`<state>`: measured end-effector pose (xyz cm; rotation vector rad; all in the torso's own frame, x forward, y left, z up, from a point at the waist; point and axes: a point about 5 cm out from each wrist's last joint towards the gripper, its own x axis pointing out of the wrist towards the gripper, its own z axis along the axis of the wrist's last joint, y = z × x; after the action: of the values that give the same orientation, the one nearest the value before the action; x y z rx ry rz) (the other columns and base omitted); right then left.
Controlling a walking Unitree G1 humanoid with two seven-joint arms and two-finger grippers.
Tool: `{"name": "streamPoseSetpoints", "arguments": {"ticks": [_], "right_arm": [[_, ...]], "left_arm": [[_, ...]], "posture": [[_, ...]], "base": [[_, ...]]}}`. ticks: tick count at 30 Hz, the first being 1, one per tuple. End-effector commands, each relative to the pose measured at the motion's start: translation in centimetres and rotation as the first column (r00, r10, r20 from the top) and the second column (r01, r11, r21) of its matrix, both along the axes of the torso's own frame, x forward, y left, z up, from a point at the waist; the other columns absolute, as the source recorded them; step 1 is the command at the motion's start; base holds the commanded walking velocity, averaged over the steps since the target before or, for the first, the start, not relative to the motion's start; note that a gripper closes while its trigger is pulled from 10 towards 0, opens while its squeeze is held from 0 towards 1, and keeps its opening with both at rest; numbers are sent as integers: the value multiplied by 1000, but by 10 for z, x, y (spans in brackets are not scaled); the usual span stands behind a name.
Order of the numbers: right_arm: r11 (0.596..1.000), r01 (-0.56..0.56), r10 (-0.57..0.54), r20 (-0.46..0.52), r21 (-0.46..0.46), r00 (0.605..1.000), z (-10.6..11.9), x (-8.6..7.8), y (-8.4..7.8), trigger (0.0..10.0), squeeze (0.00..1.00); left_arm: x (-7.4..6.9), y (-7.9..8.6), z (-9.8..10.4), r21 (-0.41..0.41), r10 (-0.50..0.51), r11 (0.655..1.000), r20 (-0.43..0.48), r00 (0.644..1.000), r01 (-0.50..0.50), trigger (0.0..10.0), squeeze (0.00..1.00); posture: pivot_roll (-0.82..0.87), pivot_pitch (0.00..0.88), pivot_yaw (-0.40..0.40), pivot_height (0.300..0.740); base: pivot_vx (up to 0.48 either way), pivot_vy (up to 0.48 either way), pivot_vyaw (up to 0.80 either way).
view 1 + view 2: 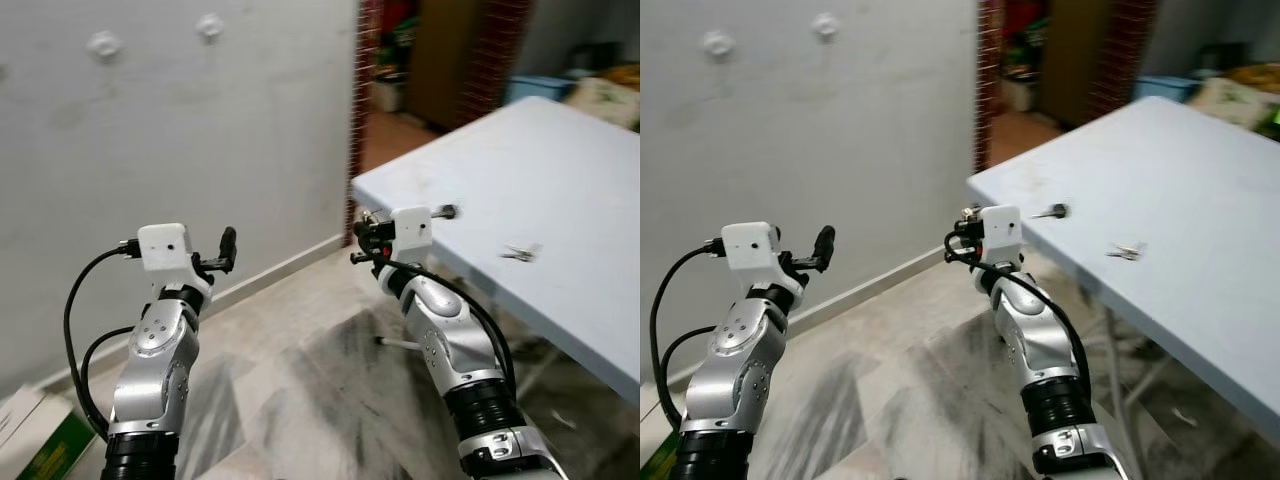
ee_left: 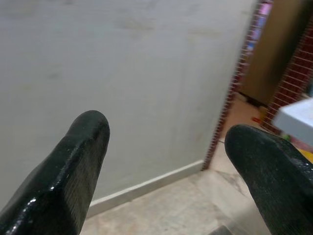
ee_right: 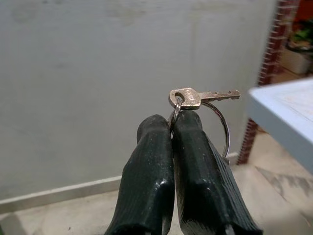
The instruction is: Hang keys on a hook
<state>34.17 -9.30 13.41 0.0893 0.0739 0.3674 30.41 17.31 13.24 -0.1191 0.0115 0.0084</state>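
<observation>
My right gripper (image 3: 172,122) is shut on a metal ring (image 3: 223,128) that carries a brass key (image 3: 201,96), held in the air facing the grey wall. In the eye views this gripper (image 1: 447,211) hovers by the near corner of the pale blue table (image 1: 560,160). A second small bunch of keys (image 1: 520,252) lies on that tabletop. Two white round hooks (image 1: 103,43) (image 1: 209,25) sit high on the wall, far above both grippers. My left gripper (image 2: 166,161) is open and holds nothing; it is raised at the left (image 1: 228,245), pointing at the wall.
A brick pillar (image 1: 368,60) ends the wall, with a doorway and clutter beyond. A blue bin (image 1: 540,88) stands behind the table. A green and white box (image 1: 40,440) lies on the marble floor at lower left. A white skirting board (image 1: 270,272) runs along the wall's foot.
</observation>
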Motion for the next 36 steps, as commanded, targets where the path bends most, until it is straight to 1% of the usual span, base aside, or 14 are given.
{"name": "streamPoseSetpoints", "arguments": {"ticks": [1,5,11,17,26,36], "right_arm": [[1000,-7,7,13,7,1000,5,0,2,10000,0],[1000,-6,6,10,21,1000,4,-1,4,10000,0],[1000,-1,1,9,27,1000,4,-3,5,10000,0],[1000,-5,5,8,27,1000,3,-4,7,10000,0],[1000,-7,7,4,24,1000,1,-7,7,10000,0],[999,-40,40,8,12,999,-1,-11,11,10000,0]], "left_arm": [[0,3,3,18,17,1000,5,1000,-17,10000,0],[0,4,2,27,14,1000,-2,1000,-14,10000,0],[0,9,3,38,13,999,-4,1000,-13,10000,0],[-1,12,7,40,-3,999,10,1000,3,10000,0],[-3,10,4,44,-19,999,-5,1000,19,10000,0],[-5,7,2,35,-25,999,-12,1000,26,10000,0]], "posture": [[71,0,7,740],[74,0,14,740],[86,0,21,740],[89,0,29,740],[88,0,33,740],[87,0,27,740]], "base": [[0,0,800],[0,0,616],[0,0,0],[348,0,0],[371,0,0],[416,0,0]]}}
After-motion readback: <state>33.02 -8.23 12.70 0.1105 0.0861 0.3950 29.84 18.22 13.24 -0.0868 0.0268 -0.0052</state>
